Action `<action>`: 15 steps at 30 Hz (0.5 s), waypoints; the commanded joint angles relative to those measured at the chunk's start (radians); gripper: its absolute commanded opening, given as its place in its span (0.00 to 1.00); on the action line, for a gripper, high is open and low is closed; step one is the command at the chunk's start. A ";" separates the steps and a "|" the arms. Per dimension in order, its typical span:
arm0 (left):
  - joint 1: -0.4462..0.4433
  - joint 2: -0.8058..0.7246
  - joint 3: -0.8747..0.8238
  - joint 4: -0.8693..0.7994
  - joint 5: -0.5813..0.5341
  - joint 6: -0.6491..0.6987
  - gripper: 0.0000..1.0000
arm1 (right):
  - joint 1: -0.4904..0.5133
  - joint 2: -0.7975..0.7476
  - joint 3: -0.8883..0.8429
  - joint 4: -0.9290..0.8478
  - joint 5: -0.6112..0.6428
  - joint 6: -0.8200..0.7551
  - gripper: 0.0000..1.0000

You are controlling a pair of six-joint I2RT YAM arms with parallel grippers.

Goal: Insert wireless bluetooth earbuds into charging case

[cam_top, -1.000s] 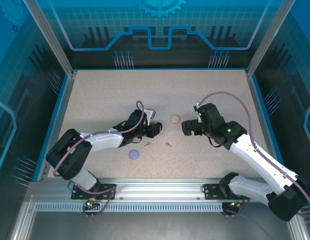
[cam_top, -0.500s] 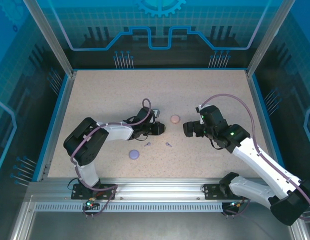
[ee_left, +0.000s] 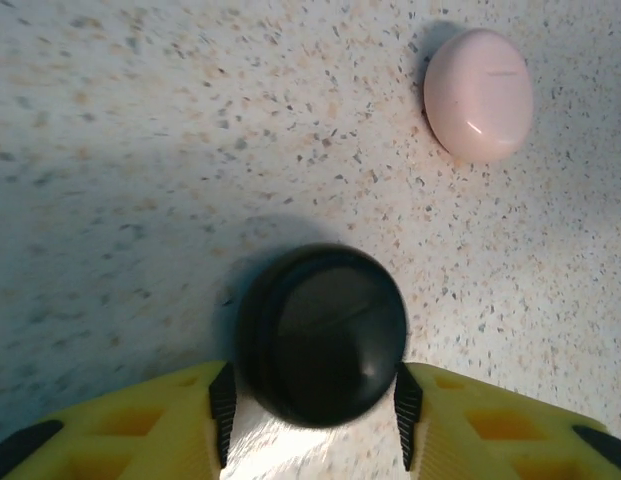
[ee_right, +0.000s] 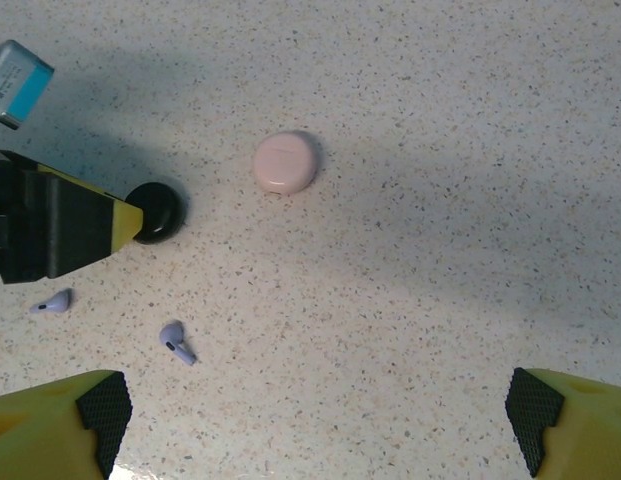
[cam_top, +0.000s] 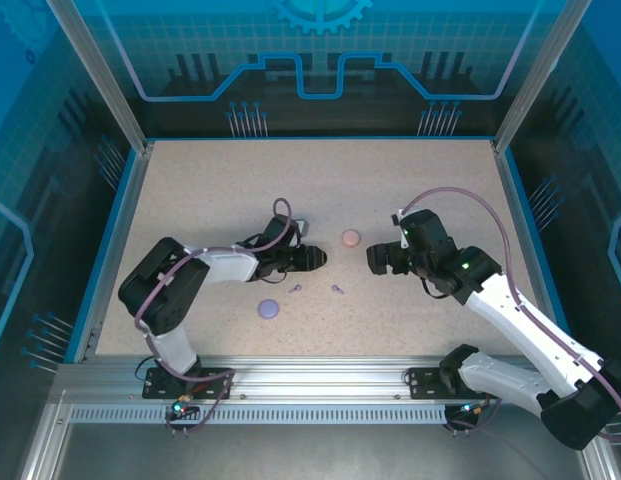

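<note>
A closed black round charging case [ee_left: 322, 335] lies on the speckled table between the pads of my left gripper [ee_left: 313, 400]. The jaws are open around it, with a thin gap at the left pad. In the top view the left gripper [cam_top: 312, 258] sits mid-table. A closed pale pink case [cam_top: 350, 238] rests just beyond it to the right. Two lavender earbuds [ee_right: 52, 301] [ee_right: 176, 340] lie loose in front of the left gripper. My right gripper [cam_top: 373, 258] hovers open and empty to the right of the pink case [ee_right: 286, 162].
A closed lavender case [cam_top: 269, 309] lies nearer the front edge, left of the earbuds [cam_top: 295, 289] [cam_top: 337, 289]. Blue-rimmed walls [cam_top: 130, 200] bound the table on the left, right and back. An aluminium rail [cam_top: 320, 375] runs along the front.
The left gripper's jaws have parted from shut and now stand around the black case. The left arm's elbow swung right, then back a little. The right arm barely moved.
</note>
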 commanded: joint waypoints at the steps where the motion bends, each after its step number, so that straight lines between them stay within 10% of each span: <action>1: 0.028 -0.136 -0.038 -0.010 -0.031 0.048 0.51 | -0.012 0.010 0.062 -0.037 -0.052 -0.025 1.00; 15: 0.161 -0.791 -0.176 -0.242 -0.210 0.179 0.72 | 0.244 0.357 0.318 -0.153 -0.086 -0.243 1.00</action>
